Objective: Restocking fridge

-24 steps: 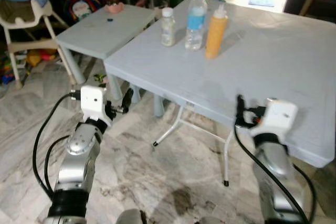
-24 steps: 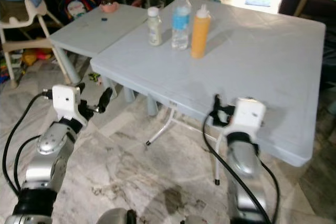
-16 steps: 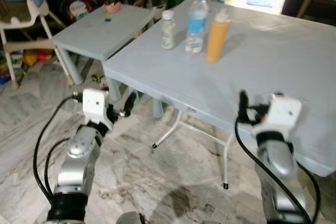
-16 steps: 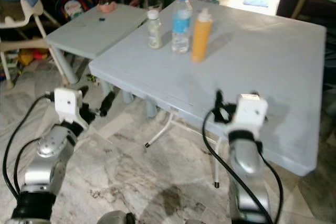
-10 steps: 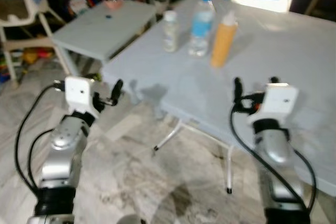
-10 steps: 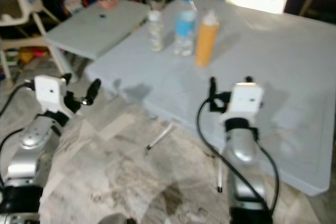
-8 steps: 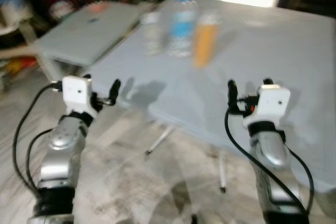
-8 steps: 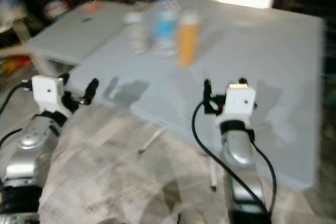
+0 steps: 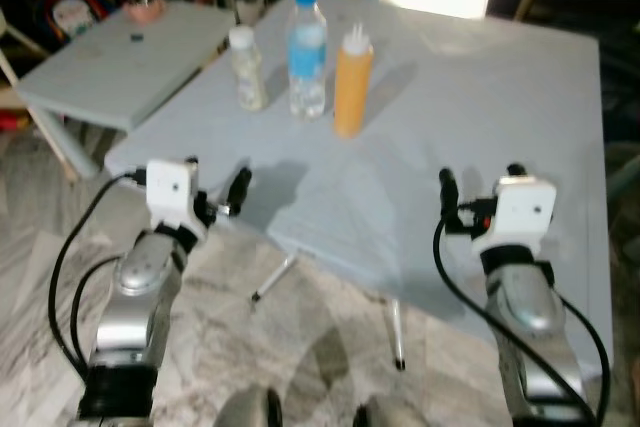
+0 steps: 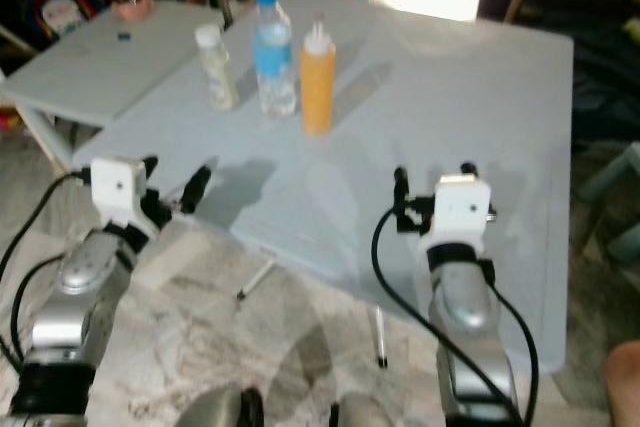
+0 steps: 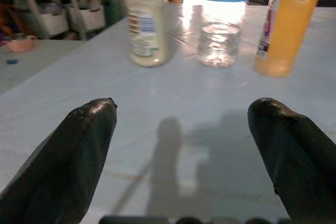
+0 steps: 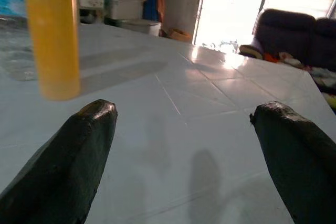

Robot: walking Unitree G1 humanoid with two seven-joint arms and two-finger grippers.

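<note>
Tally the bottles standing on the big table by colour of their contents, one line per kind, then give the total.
Pale cream small bottle: 1
Clear water bottle with blue cap and label: 1
Orange squeeze bottle: 1
Total: 3, standing close together in a row on the big table.

Low, smaller bench (image 9: 120,57) just beside the big one, carrying a pink bowl (image 9: 141,9) and a small blue bit (image 9: 136,37). Marble-patterned floor (image 9: 300,347) below. Dark sofa (image 12: 294,35) well apart, near a bright doorway (image 12: 231,3). Storage drawers (image 11: 63,14) and colourful toys (image 9: 65,12) behind.
</note>
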